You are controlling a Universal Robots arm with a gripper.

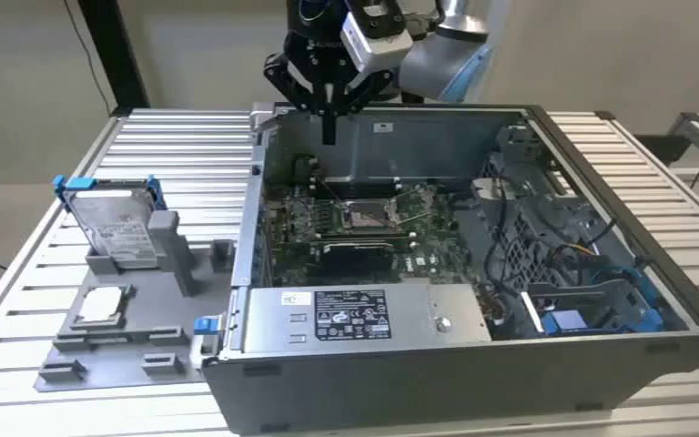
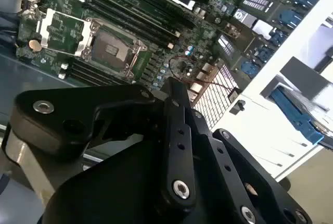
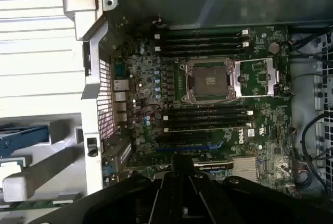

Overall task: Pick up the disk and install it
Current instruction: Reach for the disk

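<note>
One disk [image 1: 116, 221], one claw [image 1: 329, 137], one open computer case [image 1: 471, 373], one grey stand [image 1: 143, 314] and one small square processor chip [image 1: 103, 305] show in the exterior view, all on or above a slatted metal bench [image 1: 179, 146]; the disk stands on edge in the grey stand at the exterior view's left, outside the case and just beside its wall; its long axis runs near upright with a slight lean, its broad labelled face turned towards the camera, and the blue carrier frame wraps its edges with a tab at the upper corner; the processor chip lies flat on the same stand, below the disk in that view; the claw hangs over the far rim of the case, well apart from the disk, fingers pointing straight down and pressed together into a single thin bar, gripping nothing and touching nothing; in both wrist views the closed black fingers [image 2: 175, 125] [image 3: 190, 182] sit above the green motherboard [image 3: 208, 125], with its single empty processor socket [image 3: 208, 81] open below.
</note>
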